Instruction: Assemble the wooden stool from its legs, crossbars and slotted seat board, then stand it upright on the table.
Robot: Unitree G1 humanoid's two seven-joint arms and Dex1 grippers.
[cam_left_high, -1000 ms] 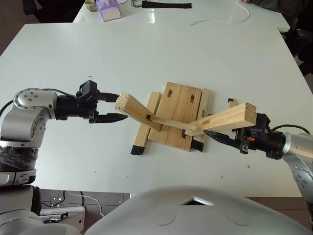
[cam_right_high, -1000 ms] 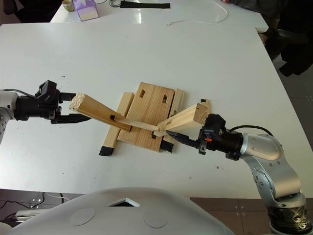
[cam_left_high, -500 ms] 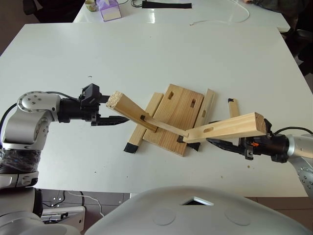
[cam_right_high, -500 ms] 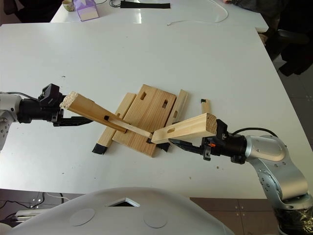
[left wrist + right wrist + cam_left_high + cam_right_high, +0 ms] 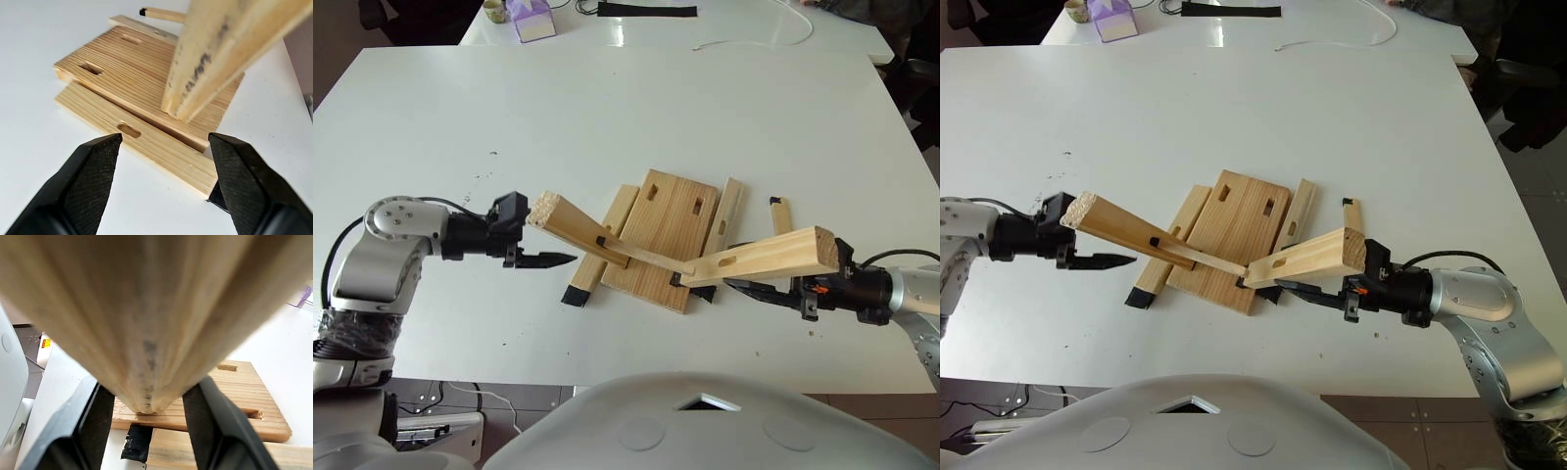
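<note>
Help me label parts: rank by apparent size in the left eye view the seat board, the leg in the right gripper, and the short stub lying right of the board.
seat board
held leg, raised nearer the camera, so slightly flattered
short stub, clearly smallest

Head pair: set high, facing forward and down, taking in the whole bench (image 5: 431, 117). Both eyes share that spread, barely offset. Left wrist camera: low, close behind the left fingers (image 5: 93, 186), sighting between them at the board (image 5: 137, 63). Right wrist camera: tight behind the right fingers (image 5: 93, 426), leg (image 5: 146, 308) between them hard against the lens, same board beyond.
</note>
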